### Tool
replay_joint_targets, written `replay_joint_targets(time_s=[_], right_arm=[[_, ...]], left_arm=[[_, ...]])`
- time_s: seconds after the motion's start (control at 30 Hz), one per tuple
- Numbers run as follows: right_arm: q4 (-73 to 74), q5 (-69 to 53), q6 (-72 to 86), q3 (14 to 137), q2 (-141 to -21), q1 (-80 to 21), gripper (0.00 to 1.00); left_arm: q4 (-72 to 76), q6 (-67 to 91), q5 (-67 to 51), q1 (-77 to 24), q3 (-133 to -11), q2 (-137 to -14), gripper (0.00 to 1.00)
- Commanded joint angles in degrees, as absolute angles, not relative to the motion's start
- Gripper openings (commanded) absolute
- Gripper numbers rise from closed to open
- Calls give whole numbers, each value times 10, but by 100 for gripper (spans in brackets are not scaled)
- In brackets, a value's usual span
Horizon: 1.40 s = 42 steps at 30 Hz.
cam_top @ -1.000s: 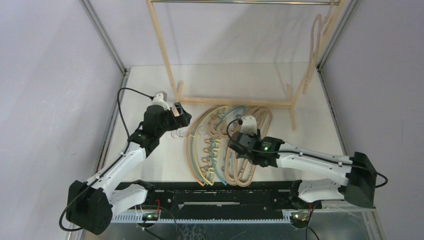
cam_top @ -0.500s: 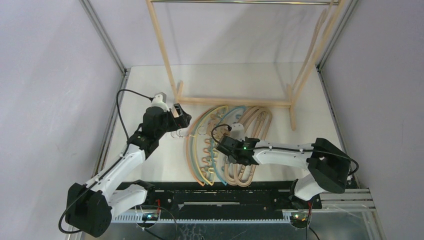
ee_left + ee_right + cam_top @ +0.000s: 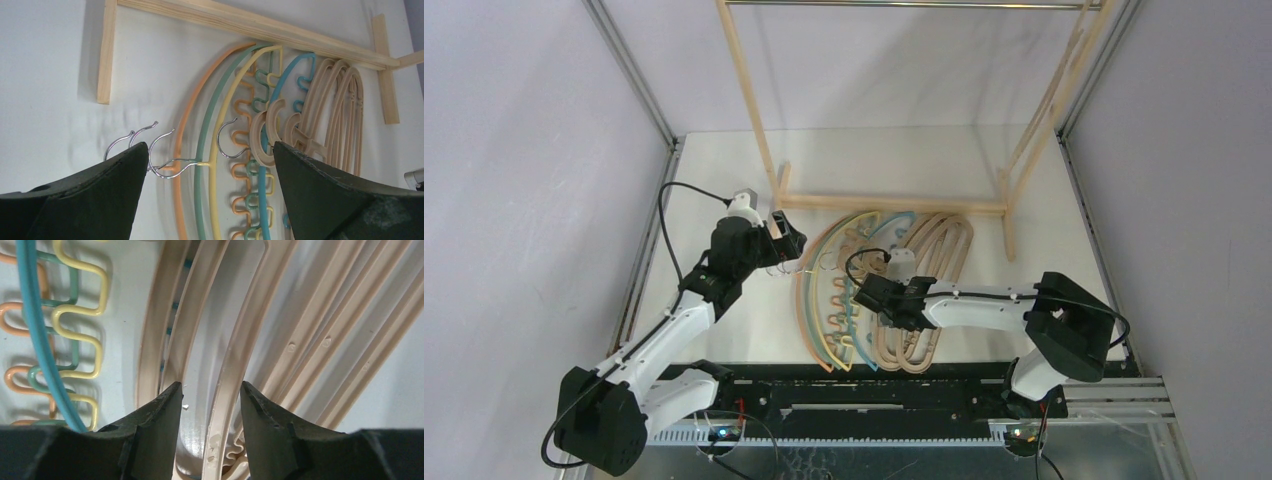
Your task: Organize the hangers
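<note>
From above, you see the hangers (image 3: 834, 310) lying in a heap on the table (image 3: 874, 165), just in front of the wooden rack (image 3: 894, 205). Your left gripper (image 3: 788, 240) is beside the heap and your right gripper (image 3: 869, 296) is over it. The left wrist view shows the left one wide open, holding nothing, above the metal hooks (image 3: 162, 147). The right wrist view shows the right one partly open, with a pale hanger (image 3: 225, 375) bar between its fingers, not squeezed.

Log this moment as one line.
left gripper: open at metal hooks of thin coloured arched hangers | right gripper: open astride pale loop-shaped hanger rail
</note>
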<state>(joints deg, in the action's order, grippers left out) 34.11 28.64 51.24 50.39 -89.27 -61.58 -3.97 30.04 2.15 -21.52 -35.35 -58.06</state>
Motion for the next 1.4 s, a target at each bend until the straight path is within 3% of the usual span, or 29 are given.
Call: replay_joint_targets(time_s=[0.0, 0.13, 0.53, 0.67, 0.9, 1.37], right_arm=[[376, 312, 536, 500, -902, -610, 54], [389, 323, 551, 496, -882, -614, 49], [404, 350, 575, 481, -835, -634, 46], [415, 355, 580, 480, -803, -633, 48], [404, 344, 570, 470, -803, -628, 59], [376, 314, 572, 448, -836, -603, 55]], left_arm=[[-20, 304, 13, -219, -353, -577, 100], [-20, 304, 11, -219, -357, -580, 100], [-20, 304, 14, -219, -354, -584, 100], [-18, 304, 14, -218, -355, -588, 100], [-17, 305, 14, -218, -353, -589, 99], [-15, 305, 14, -218, -350, -592, 100]])
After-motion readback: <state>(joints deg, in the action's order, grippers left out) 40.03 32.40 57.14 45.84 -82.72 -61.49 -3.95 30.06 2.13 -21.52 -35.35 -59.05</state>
